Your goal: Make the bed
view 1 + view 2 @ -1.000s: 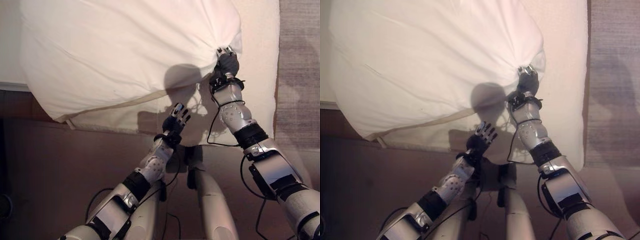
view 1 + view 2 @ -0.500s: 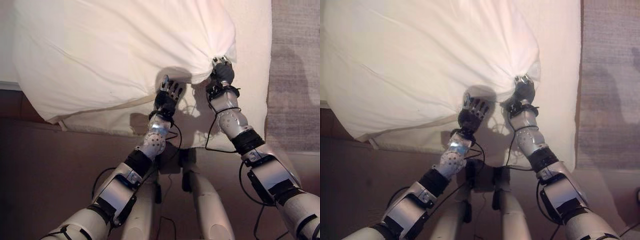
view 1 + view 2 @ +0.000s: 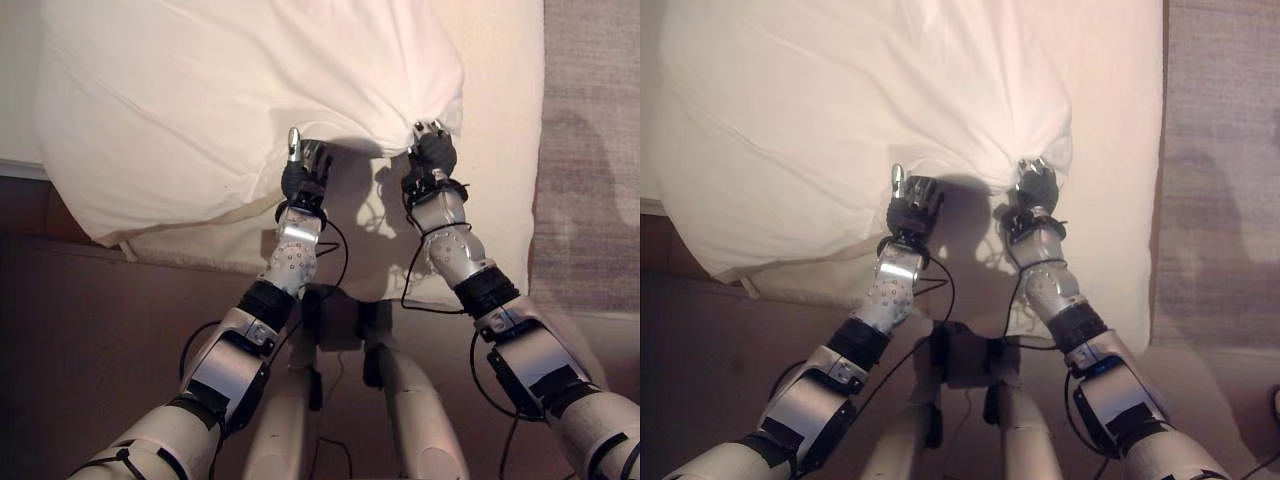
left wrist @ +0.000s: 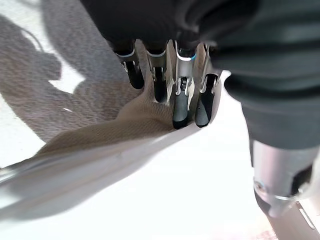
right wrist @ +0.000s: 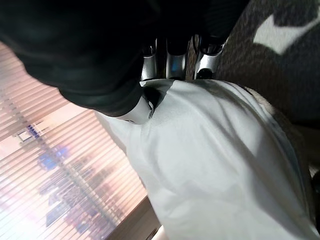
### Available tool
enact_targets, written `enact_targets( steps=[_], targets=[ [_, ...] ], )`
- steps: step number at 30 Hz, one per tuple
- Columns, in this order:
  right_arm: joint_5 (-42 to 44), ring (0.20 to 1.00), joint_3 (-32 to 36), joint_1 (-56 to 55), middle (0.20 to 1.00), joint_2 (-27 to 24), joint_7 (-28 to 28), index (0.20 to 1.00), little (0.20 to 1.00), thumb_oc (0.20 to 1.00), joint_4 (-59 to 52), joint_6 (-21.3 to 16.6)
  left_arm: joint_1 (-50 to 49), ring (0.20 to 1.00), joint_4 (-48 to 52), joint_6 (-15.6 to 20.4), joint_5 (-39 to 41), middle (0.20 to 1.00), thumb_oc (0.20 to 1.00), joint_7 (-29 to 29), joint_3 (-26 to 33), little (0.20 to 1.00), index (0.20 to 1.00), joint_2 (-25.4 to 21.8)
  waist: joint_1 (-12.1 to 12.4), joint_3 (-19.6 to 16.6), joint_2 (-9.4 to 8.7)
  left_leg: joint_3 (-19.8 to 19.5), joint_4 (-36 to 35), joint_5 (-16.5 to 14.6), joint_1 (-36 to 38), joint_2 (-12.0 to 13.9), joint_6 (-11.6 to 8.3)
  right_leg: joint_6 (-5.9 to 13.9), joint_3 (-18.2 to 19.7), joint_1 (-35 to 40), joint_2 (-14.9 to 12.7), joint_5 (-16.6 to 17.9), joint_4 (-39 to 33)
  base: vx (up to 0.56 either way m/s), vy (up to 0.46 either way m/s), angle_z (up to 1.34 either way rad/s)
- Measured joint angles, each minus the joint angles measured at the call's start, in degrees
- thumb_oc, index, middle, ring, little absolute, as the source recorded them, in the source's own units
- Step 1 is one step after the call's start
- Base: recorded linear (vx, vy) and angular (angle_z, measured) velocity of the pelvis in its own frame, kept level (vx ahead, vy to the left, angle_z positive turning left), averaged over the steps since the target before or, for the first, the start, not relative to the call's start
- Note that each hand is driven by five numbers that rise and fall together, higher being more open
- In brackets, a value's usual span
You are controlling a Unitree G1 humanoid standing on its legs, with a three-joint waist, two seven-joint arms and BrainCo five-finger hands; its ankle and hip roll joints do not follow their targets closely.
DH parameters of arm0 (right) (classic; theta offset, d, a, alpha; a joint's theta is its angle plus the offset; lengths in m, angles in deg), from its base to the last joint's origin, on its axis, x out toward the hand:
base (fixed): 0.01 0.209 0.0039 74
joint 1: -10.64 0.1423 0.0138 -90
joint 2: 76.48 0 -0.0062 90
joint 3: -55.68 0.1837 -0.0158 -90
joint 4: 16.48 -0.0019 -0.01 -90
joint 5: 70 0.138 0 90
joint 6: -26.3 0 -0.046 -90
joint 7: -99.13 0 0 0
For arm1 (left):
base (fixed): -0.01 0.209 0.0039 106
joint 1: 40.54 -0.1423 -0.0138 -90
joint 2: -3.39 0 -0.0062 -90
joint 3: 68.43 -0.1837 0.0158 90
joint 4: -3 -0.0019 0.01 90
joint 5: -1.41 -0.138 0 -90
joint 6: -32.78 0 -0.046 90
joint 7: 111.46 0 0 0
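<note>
Dark brown floor (image 3: 100, 320) along the lower left, then a pale mattress (image 3: 500, 120) running across the upper part of the eye views. Across most of it, a big white duvet (image 3: 250, 90), its near edge overhanging the mattress edge on the left and lifted off the sheet toward the middle. At that near edge, the left hand (image 3: 305, 172): a second ago well below the duvet over the mattress edge with fingers spread, half a second ago just under the seam, now up against the cloth. In its wrist view, fingers (image 4: 181, 107) fairly straight, dark tips resting on a fold of the fabric; no closing round it to be seen, so contact rather than a grasp. Just to the right, the right hand (image 3: 432, 155), clenched as before on the duvet's near corner, creases fanning out from the fist, drawn slightly nearer the left hand than a second ago. Farthest right, a grey rug (image 3: 590, 150) beside the bed. Meaning for the task, as a judgement: one-handed hold probably turning into a two-handed one, ready for lifting or shifting the duvet into place once the left fingers curl; duvet not yet squared on the bed.
</note>
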Motion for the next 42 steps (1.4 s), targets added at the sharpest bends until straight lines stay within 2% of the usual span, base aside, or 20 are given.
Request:
enact_targets(
  steps=[2, 4, 6, 8, 15, 25, 28, 31, 36, 42],
  targets=[
    [-0.05, 0.2, 0.7, -1.2, 0.2, -0.18, 0.03, 0.2, 0.2, 0.2, -1.8, -0.21, -0.37, 1.0, 0.02, 0.03, -0.12, 1.0, 1.0, 0.05, 0.05, 1.0, 1.0, -0.54, 0.1, -0.01, -0.62, -0.02, -0.02, -0.04, 0.28, 0.07, -0.04, 0.0, -0.01, 0.25, 0.08, 0.0, 0.0, 0.0, 0.0, 0.0],
    [-0.09, 0.2, 0.79, -1.27, 0.2, -0.69, 0.05, 0.2, 0.2, 0.2, -1.95, -0.3, -2.07, 1.0, 1.28, -0.39, -0.68, 1.0, 1.0, -0.22, -0.91, 1.0, 1.0, -1.8, 0.09, -0.08, -2.05, 0.1, -0.04, -0.04, 0.41, 0.23, -0.05, 0.0, 0.08, 0.33, 0.27, 0.0, -0.02, -0.01, -0.004, -0.02],
    [-0.1, 0.2, 1.32, -1.47, 0.2, -2.1, 0.03, 0.2, 0.2, 0.2, -2.56, -0.33, -6.86, 1.0, 5.37, -1.31, -2.89, 1.0, 1.0, -1.13, -3.99, 1.0, 1.0, -3.92, 0.37, -0.07, -2.62, 0.11, -0.12, -0.04, 0.45, 0.3, -0.05, 0.01, 0.09, 0.36, 0.38, 0.0, -0.09, 0.0, 0.0, 0.0],
    [-0.16, 0.2, 2.66, -2.01, 0.2, -3.82, 0.02, 0.2, 0.2, 0.2, -3.74, -0.37, -12.56, 1.0, 11.17, -2.37, -4.74, 1.0, 1.0, -2.49, -7.66, 1.0, 1.0, -6.77, 1.06, -0.06, -2.64, 0.32, -0.22, 0.0, 0.65, 0.31, -0.01, 0.01, 0.17, 0.53, 0.4, 0.0, -0.28, 0.0, 0.0, 0.0],
    [-0.24, 0.2, 6.86, -2.35, 0.2, -6.55, -0.27, 0.2, 0.2, 0.2, -4.12, -1.07, -28.82, 1.0, 22.74, -6.92, -5.08, 1.0, 1.0, -7.83, -15.04, 1.0, 1.0, -11.03, 3.09, -0.02, -2.71, -0.1, -0.34, -0.38, 2.69, 0.13, -0.22, -0.03, -0.08, 3.55, 0.36, -0.03, -1.81, -0.01, 0.005, 0.06],
    [-1.23, 0.2, 7.85, -1.93, 0.2, -6.62, -1.89, 0.2, 0.2, 0.2, -4.15, -1.75, -30.19, 1.0, 25.7, -11.86, -2.21, 1.0, 1.0, -12.77, -23.08, 1.0, 1.0, -14.35, 2.98, -0.03, -2.67, -1.07, -0.37, -0.56, 2.11, -0.03, -0.42, -0.02, -0.88, 3.54, 0.09, -0.04, -2.09, -0.01, -0.006, 0.05],
    [-1.23, 0.2, 7.85, -1.99, 0.2, -6.55, -1.88, 0.2, 0.2, 0.2, -4.17, -1.87, -27.99, 1.0, 25.45, -12.3, -2.14, 1.0, 1.0, -13.02, -23.07, 1.0, 1.0, -14.05, 2.7, -0.02, -2.65, -0.98, -0.35, -0.71, 2.02, -0.06, -0.64, -0.05, -0.97, 3.51, 0.04, -0.06, -2.18, 0.0, 0.0, 0.0],
    [-1.22, 0.2, 7.67, -2.01, 0.2, -6.26, -1.86, 0.2, 0.2, 0.2, -4.2, -2.47, -23.24, 1.0, 23.41, -11.61, -1.53, 1.0, 1.0, -12.8, -22.07, 1.0, 1.0, -11.63, 2.74, -0.03, -2.65, -0.91, -0.34, -0.69, 2.02, -0.13, -0.64, -0.11, -0.92, 3.47, 0.0, -0.13, -2.15, 0.0, 0.0, 0.0],
    [-1.22, 0.2, 7.27, -2.01, 0.2, -4.79, -1.76, 0.2, 0.2, 0.2, -4.24, -2.75, -10.64, 1.0, 14.26, -7.83, -0.18, 1.0, 1.0, -9.41, -16.4, 1.0, 1.0, -3.54, 2.36, -0.06, -2.7, -0.4, -0.33, -0.66, 2.28, -0.17, -0.58, -0.1, -0.41, 3.44, 0.03, -0.12, -1.96, 0.0, 0.012, -0.04],
    [-1.19, 0.2, 4.48, -1.96, 0.2, -3.87, -1.37, 0.2, 0.2, 0.2, -4.16, -2.75, -4.58, 1.0, 8.39, -4.97, 0.8, 1.0, 1.0, -6.03, -11.67, 1.0, 1.0, -0.68, 0.97, -0.08, -2.77, 0.62, -0.16, -0.64, 2.51, -0.11, -0.53, -0.09, 0.12, 3.47, 0.09, -0.1, -1.87, 0.0, 0.007, -0.05]
  ],
)
